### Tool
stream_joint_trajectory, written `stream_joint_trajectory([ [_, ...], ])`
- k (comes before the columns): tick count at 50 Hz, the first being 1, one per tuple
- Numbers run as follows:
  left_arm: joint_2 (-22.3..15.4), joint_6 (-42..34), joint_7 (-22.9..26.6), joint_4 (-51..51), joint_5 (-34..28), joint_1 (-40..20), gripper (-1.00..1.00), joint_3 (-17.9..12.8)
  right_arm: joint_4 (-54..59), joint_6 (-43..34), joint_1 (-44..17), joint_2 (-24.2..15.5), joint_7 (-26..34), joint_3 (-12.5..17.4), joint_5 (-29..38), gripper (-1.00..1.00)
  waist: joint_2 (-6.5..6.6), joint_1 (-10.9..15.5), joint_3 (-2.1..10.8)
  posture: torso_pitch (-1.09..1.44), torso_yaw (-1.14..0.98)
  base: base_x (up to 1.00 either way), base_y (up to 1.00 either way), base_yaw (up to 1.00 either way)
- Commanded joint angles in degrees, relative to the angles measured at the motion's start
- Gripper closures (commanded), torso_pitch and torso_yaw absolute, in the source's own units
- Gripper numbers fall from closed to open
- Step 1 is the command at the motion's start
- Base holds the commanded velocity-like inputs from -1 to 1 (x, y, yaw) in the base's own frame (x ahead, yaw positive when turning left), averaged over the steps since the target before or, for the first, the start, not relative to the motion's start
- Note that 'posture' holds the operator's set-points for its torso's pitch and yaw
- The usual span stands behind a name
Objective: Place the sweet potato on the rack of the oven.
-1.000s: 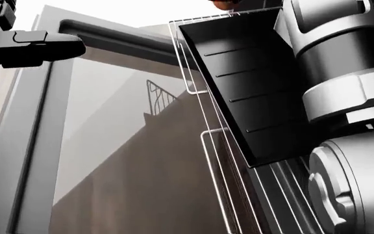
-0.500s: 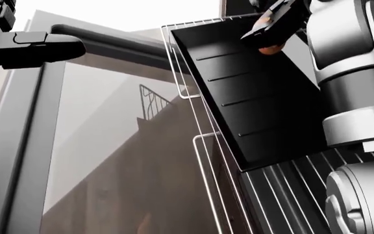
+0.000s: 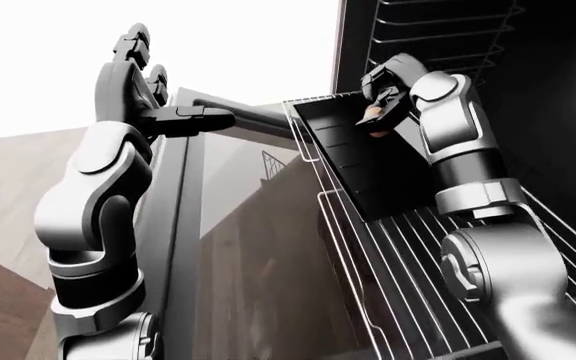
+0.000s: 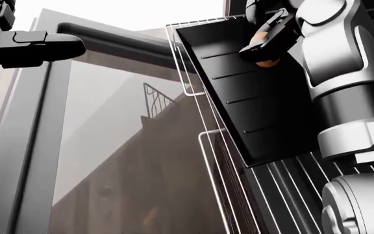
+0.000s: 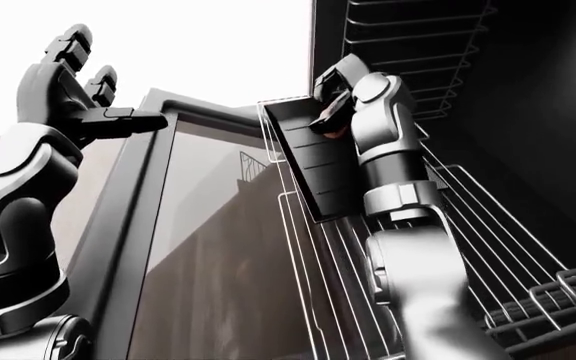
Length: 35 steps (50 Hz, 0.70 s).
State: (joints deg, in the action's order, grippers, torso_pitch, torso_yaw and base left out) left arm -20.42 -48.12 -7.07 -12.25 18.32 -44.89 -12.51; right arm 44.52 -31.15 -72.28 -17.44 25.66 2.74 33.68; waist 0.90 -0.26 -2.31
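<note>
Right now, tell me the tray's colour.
Black; the tray shows best in the head view.

The sweet potato (image 4: pixel 265 62) shows only as an orange sliver behind the right hand (image 4: pixel 269 36). The left hand (image 4: pixel 24 46) is cropped at 9 o'clock in the head view.

Rack (image 3: pixel 398 247): thin bright metal wire. Tray (image 4: pixel 252 97): matt black, ribbed. Oven door (image 4: pixel 122 146): glossy glass, reflective.
</note>
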Motion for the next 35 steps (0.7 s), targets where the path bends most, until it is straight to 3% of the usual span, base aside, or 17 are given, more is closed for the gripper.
stream_joint_trajectory([
  [1,-0.7,1.6,0.0,-1.6,-0.1,-1.7,-1.00,-0.6,-2.4,2.1,-2.1,-0.7,-1.4,0.4,-0.3,1.00,-0.03,0.0,1.90,0.00,0.00,0.00,0.00,0.00],
  [35,-0.6,2.0,0.1,-1.3,-0.2,-1.5,-1.00,-0.6,6.7,13.9,0.7,-1.4,-10.8,1.0,-5.2,1.00,-0.22,0.2,2.35,0.00,0.00,0.00,0.00,0.00],
])
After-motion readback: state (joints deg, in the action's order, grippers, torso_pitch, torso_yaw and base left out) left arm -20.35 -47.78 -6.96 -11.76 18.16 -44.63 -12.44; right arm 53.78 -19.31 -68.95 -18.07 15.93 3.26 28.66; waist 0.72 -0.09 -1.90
